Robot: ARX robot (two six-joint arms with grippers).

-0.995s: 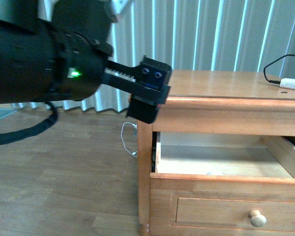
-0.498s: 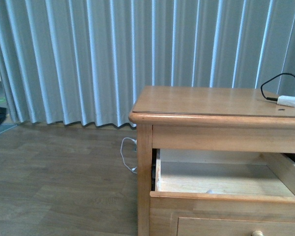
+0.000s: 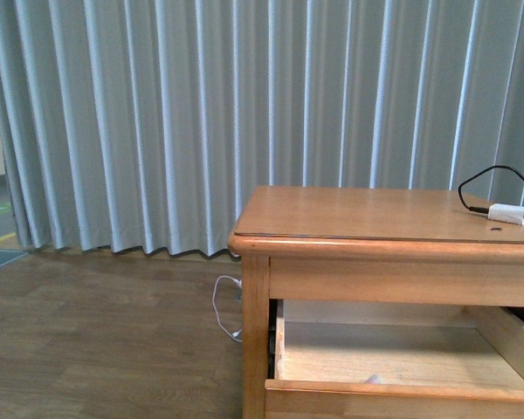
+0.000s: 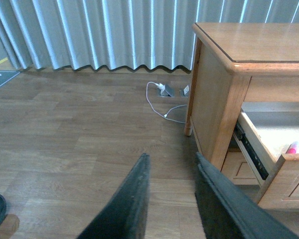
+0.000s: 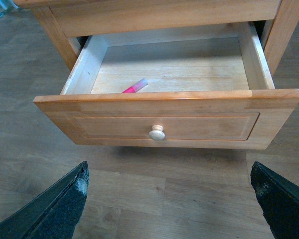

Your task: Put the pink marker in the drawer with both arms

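Wooden cabinet [image 3: 367, 218] has its drawer [image 5: 164, 124] pulled way out. Right gripper [image 5: 168, 172] hangs out in front of the drawer, fingers spread wide with nothing in them. Left gripper [image 4: 172, 157] is off to the drawer's side over the floor, fingers apart, empty too. White plug box [image 3: 508, 212] sits on the cabinet top above the drawer. Pink marker [image 5: 134, 86] lies inside the drawer, right by its front panel.

A staged indoor space: wooden nightstand [image 3: 367, 218], pleated curtains [image 3: 201, 113], wood floor [image 3: 96, 349].
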